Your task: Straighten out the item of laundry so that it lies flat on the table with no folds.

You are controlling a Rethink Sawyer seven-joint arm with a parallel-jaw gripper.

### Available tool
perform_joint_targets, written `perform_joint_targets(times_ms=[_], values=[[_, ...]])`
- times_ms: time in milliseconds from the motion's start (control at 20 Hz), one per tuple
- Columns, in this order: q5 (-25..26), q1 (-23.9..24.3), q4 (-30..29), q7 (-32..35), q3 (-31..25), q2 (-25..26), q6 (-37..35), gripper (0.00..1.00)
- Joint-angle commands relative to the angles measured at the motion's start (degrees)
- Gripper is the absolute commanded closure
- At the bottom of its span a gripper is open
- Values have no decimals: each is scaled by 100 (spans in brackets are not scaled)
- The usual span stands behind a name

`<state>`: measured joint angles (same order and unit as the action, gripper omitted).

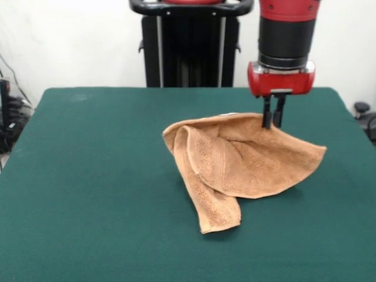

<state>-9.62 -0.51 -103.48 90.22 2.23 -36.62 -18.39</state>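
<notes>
At the left of the front view the table is a broad spread of dark green felt-like cloth with nothing on it, a surface that likely grips terry a little, so a dragged edge would tend to bunch rather than slide. Just right of centre lies the towel, orange-tan, rumpled into a mound with several layers folded over one another and a thick rolled flap hanging toward the near edge. It looks light, soft and limp, not fragile or slippery; it will drape from whatever point is lifted and keep no shape of its own. The best holds, I judge, are free corners: the pointed one at the far right, or the end of the near flap. At the towel's upper right edge the gripper comes straight down from the red and black arm, its two dark fingers close together and apparently pinched on the raised rim of cloth. Behind stand the black pedestal and a plain pale wall; cables show at the far left, and a small dark object at the right edge.
</notes>
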Motion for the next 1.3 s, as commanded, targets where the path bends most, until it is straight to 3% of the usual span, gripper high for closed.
perform_joint_targets(times_ms=[50, 650, 1000, 1300], values=[[-424, -217, -756, 1639, -367, 211, -23, 100], [-483, -424, -937, 1684, 60, -32, -139, 100], [-414, -268, -1466, 1596, 22, -271, 145, 100], [-294, -89, -1668, 1443, -28, -158, 366, 100]])
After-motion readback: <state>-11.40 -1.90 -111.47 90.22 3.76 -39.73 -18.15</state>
